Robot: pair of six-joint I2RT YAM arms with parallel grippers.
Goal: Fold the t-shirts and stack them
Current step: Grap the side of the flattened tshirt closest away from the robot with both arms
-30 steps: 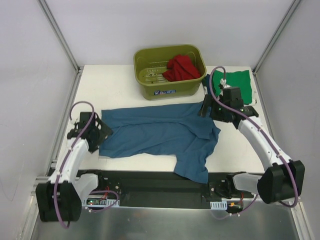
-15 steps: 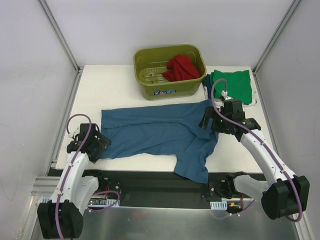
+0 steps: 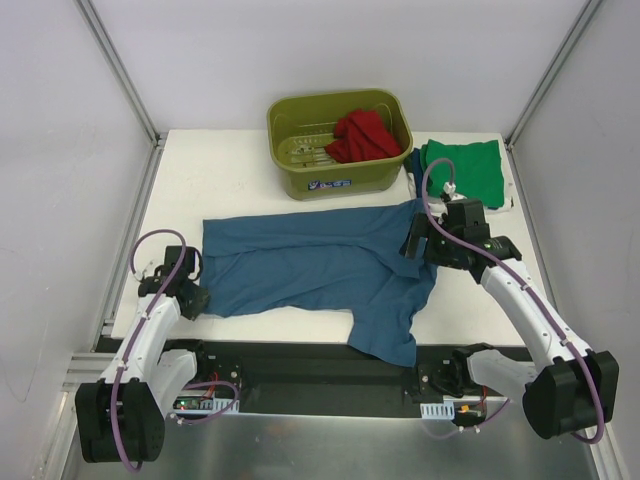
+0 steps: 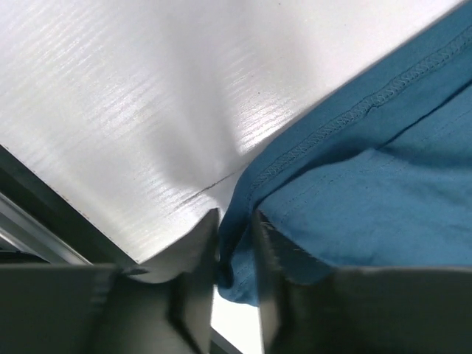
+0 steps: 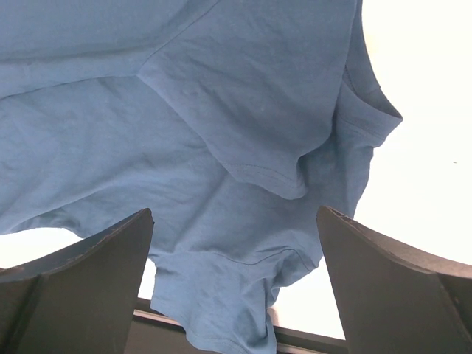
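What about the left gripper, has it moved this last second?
Yes. The left gripper has come toward the near edge of the table, onto the near-left corner of the teal t-shirt.

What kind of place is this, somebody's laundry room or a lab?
Probably a robot lab test cell: a left arm and right arm bolted to a white table, plain panels on metal posts around it, a teal-blue t-shirt and olive tub laid out.

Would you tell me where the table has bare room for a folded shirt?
Far left: bare white table left of the olive-green plastic tub, beyond the teal-blue cloth t-shirt. Crowded far right: folded bright green t-shirt and the right gripper.
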